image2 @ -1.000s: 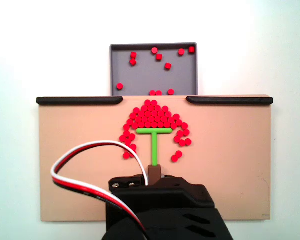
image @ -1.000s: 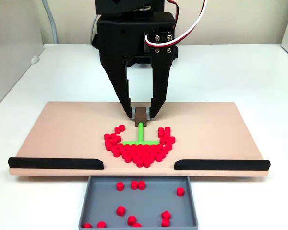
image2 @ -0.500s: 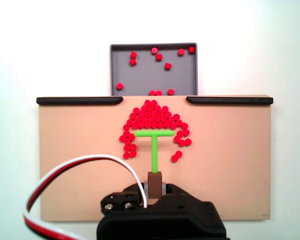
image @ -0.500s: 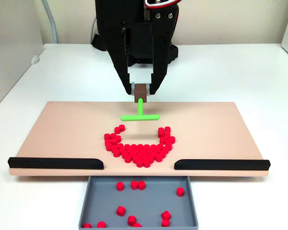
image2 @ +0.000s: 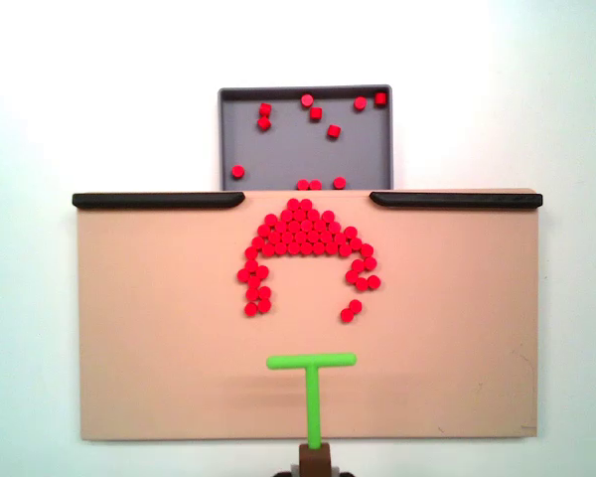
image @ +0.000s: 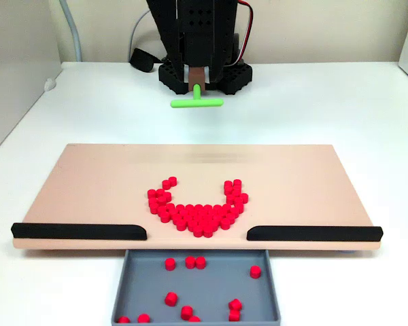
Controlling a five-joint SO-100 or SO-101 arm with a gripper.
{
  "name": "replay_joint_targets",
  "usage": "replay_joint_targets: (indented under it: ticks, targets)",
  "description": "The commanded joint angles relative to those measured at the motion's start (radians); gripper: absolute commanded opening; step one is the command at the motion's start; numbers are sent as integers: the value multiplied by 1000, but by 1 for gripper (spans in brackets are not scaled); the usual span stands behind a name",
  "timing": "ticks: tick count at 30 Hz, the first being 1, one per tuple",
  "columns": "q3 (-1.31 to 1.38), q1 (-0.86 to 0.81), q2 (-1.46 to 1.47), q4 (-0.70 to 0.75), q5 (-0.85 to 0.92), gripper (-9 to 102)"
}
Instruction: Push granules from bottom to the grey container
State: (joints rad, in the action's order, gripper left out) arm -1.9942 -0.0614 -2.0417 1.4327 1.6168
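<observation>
A dozen or so granules lie in the grey container; most sit heaped on the tan board at the gap between the black strips. Beyond, the gripper pinches the green T-shaped stick aloft, apparently between strokes. Next it must lower the crossbar behind the heap and push it forward.

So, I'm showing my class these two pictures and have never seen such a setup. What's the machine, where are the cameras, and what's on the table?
It is a small black robot arm. Its gripper holds a green T-shaped stick, used as a rake. One fixed camera faces the arm; the other looks straight down. A tan board with black strips carries a cluster of red granules. Beyond the gap between the strips sits the grey container, with some granules inside.
</observation>
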Motion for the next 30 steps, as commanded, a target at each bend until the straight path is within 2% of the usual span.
replay_joint_targets:
  ticks: [1, 5, 17, 30]
  targets:
    - [-49, -8, -103, 3, 12, 0]
    - [-74, -6, -149, 55, -18, 0]
    - [-224, 15, -302, 54, -11, 0]
    - [-210, 20, -272, 37, 9, 0]
